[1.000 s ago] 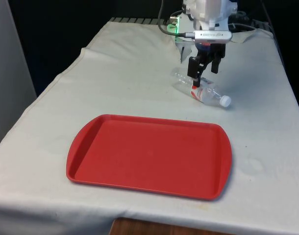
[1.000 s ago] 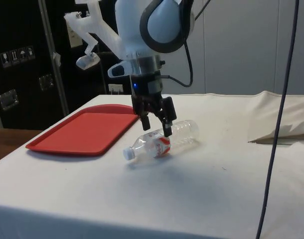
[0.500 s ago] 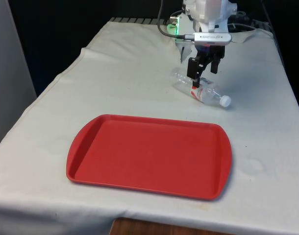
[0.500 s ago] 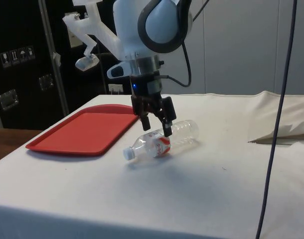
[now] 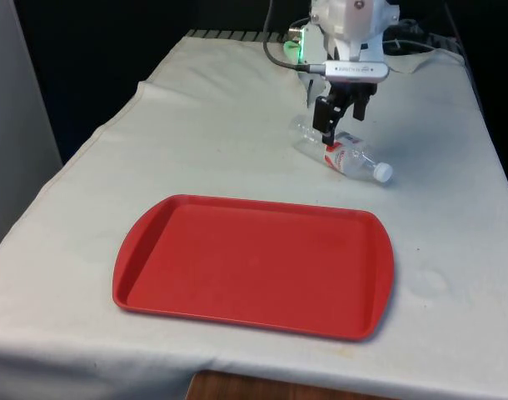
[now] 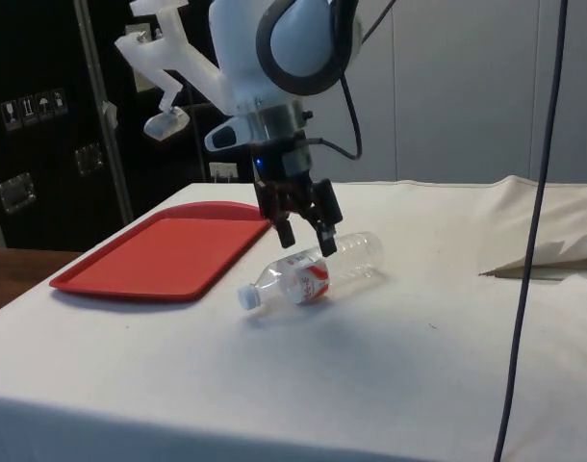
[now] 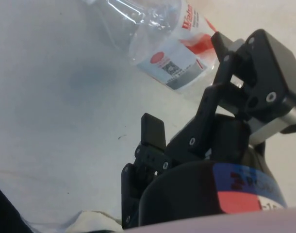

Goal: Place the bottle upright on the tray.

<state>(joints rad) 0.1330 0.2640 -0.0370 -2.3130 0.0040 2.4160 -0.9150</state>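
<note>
One clear plastic bottle [image 5: 340, 153] with a red-and-white label and a white cap lies on its side on the white tablecloth [image 5: 212, 125], beyond the far edge of the flat red plastic tray [image 5: 254, 265]. The black two-finger gripper [image 5: 341, 122] hangs just above the bottle's middle, fingers spread and holding nothing.

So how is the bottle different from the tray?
The bottle is clear plastic with a white cap; the tray is solid red. The bottle lies on its side near the robot's end, under the open tool, while the tray lies flat, closer to the front edge. The bottle is much smaller than the tray. Both rest on the white cloth.
</note>
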